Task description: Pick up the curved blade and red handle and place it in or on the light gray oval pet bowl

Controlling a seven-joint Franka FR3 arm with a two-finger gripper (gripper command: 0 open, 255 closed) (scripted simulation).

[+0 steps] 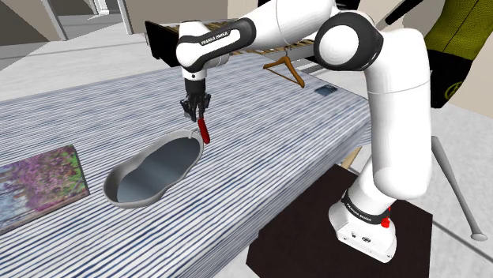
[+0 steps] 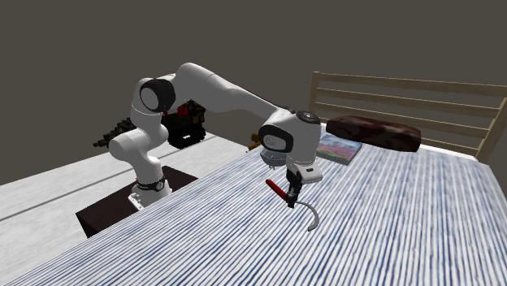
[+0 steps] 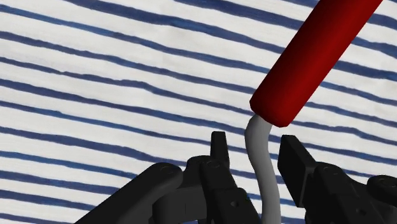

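Toward the shoulder view's left lies the light grey oval bowl (image 1: 154, 172). It rests on the striped cover (image 1: 276, 158), and its long axis runs from lower left up to the right. Beyond its right-hand end, and low over the cover, hangs my gripper (image 1: 195, 110), open around the shank of the red-handled blade (image 1: 204, 129). In the wrist view the grey shank (image 3: 262, 165) passes between my two fingers, and the red handle (image 3: 305, 57) angles away beyond them, above the stripes. In the second exterior view the handle juts out to the left of my hand, and the curved blade (image 2: 311, 218) droops down to the right. I cannot tell whether its tip touches the cover. What matters for my next move is that the bowl's hollow lies down and to the shoulder view's left of me. The handle's end is over the cover beyond the bowl, not over its middle. I judge I should first close my fingers on the shank and lift it, then travel along the bowl's long axis toward its centre before lowering and letting go.
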